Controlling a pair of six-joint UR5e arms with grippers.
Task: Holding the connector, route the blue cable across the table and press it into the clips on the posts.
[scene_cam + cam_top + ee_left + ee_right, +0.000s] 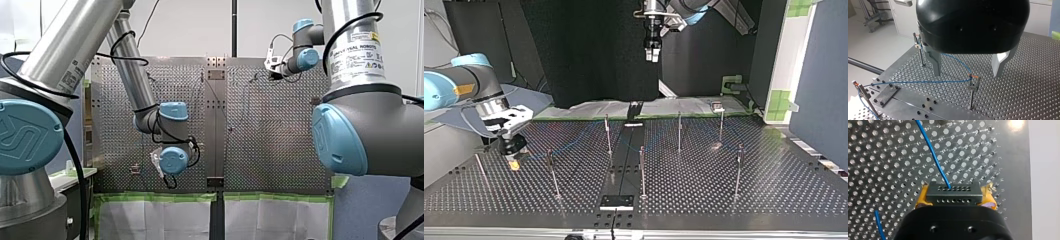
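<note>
Here my right arm (454,85) enters at the top view's left and bends down, its gripper (513,160) low over the table (774,180). Its yellow pads (921,198) are clamped on the black connector (953,192). My left gripper (652,54) hangs high at upper centre, pointing down, fingers (935,65) spread around nothing. A label (357,50) reads "UNIVERSAL ROBOTS". The connector lies crosswise between the pads. The blue cable (931,150) leaves it ahead of the gripper.

Black rectangular multi-hole connector (953,192) level, thin blue cable (932,152) leaving its upper hole row; cable strung slack between clip-topped thin metal posts (971,98).
</note>
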